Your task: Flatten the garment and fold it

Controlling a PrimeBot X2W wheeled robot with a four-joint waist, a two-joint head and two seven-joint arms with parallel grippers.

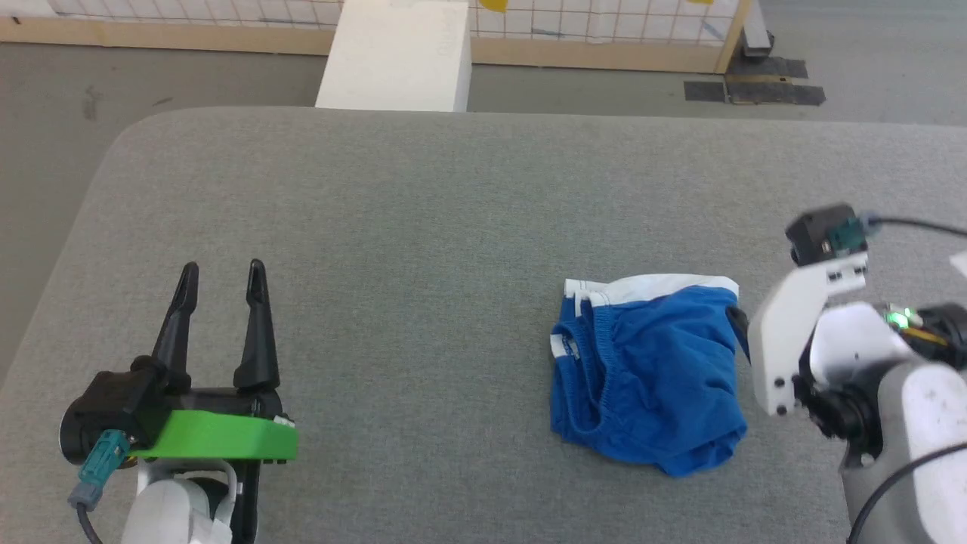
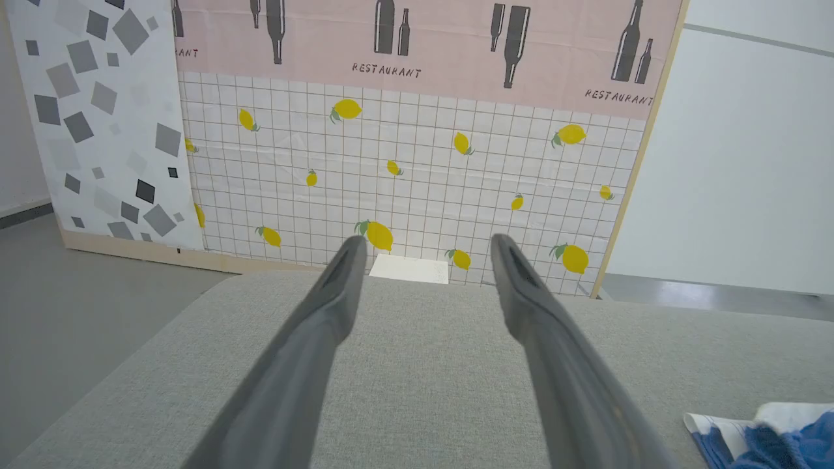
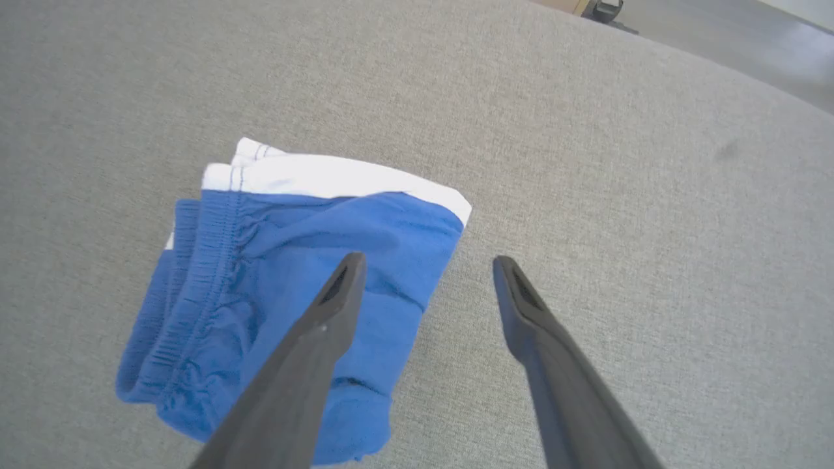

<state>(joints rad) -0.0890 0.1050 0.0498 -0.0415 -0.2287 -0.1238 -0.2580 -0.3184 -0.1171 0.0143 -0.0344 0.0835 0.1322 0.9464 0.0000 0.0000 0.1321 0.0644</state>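
Blue shorts [image 1: 650, 378] lie bunched at 4 o'clock on the grey padded surface [image 1: 378, 227]; flattening and folding both remain. Right gripper [image 3: 427, 260] at their 3 o'clock edge, left gripper [image 1: 223, 266] at 8 o'clock: both spread, empty.

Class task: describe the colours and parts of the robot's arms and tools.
The left tool has two long dark tapering fingers, a black base, a green plate and a teal plug. The right tool has like fingers and a white bracket.
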